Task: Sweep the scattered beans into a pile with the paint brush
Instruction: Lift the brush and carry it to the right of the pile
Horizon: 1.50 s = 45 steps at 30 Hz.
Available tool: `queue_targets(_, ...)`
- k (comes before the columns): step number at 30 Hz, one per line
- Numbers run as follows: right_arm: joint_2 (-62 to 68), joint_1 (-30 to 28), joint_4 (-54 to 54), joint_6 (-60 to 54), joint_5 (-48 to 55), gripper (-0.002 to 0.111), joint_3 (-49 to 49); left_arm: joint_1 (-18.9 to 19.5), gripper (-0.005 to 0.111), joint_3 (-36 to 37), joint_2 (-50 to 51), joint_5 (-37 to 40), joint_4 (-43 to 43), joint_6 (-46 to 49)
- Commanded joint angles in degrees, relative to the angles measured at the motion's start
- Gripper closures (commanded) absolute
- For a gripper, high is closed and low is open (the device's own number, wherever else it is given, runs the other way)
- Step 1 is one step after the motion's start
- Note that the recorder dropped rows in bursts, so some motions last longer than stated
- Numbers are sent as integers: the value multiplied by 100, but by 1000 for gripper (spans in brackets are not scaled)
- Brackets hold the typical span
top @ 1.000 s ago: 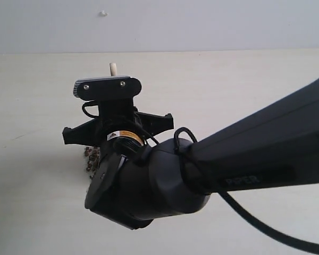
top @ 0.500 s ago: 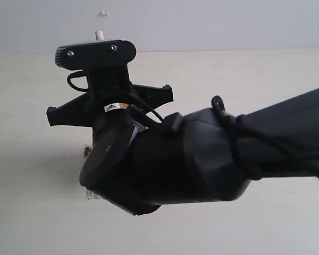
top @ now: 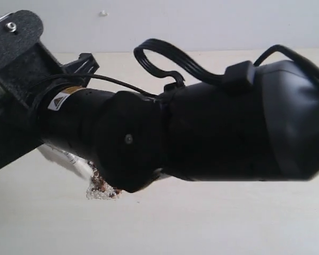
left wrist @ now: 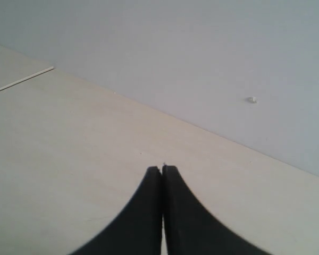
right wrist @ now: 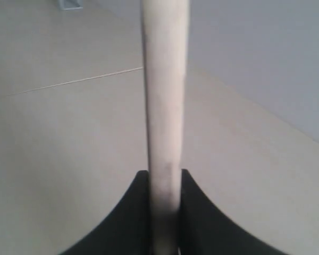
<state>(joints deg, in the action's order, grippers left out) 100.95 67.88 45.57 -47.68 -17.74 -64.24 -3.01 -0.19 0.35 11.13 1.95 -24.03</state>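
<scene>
The pile (top: 102,186) of reddish-brown beans with white grains shows just below my right arm, most of it hidden by the arm. A pale strip (top: 69,158) under the wrist looks like the paint brush's bristle end, next to the pile. In the right wrist view the paint brush handle (right wrist: 165,79) runs straight out from my right gripper (right wrist: 165,173), which is shut on it. My left gripper (left wrist: 162,168) is shut with nothing in it, over bare table, and is out of the exterior view. No scattered beans show.
My right arm (top: 202,133) fills most of the exterior view. The pale table (top: 228,223) ends at a grey wall with a small white knob (top: 102,13). A thin seam (left wrist: 21,79) crosses the tabletop. A small grey object (right wrist: 69,4) stands far off.
My right arm has swung left and toward the camera, now filling the view. The brush handle tip that showed above the wrist is hidden. The pile's lower edge shows under the arm.
</scene>
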Motion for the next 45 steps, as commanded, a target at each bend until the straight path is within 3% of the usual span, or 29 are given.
queue_targets(1,-247,-13,-2038,1167,973,108,-13,-35,107,19,-35,-2,-7,-18)
queue_targets(3,-400,-134,-2643,1500,1295,108,-13,-35,107,19,-35,-2,-7,-18)
queue_targets(16,-1426,-2116,-2615,946,2234,108,-13,-35,107,19,-35,-2,-7,-18)
queue_targets(23,-1425,-3880,-2296,2468,3167,108,-13,-35,107,19,-35,-2,-7,-18)
queue_targets(28,-1425,-4583,-2296,3215,3782,108,-13,-35,107,19,-35,-2,-7,-18)
queue_targets(34,-1414,-4756,-2721,3336,4691,108,-13,-35,107,19,-35,-2,-7,-18)
queue_targets(39,-1157,-4756,-2689,4141,5779,108,-13,-35,107,19,-35,-2,-7,-18)
queue_targets(45,-228,-4769,-1390,3980,6444,108,-13,-35,107,19,-35,-2,-7,-18)
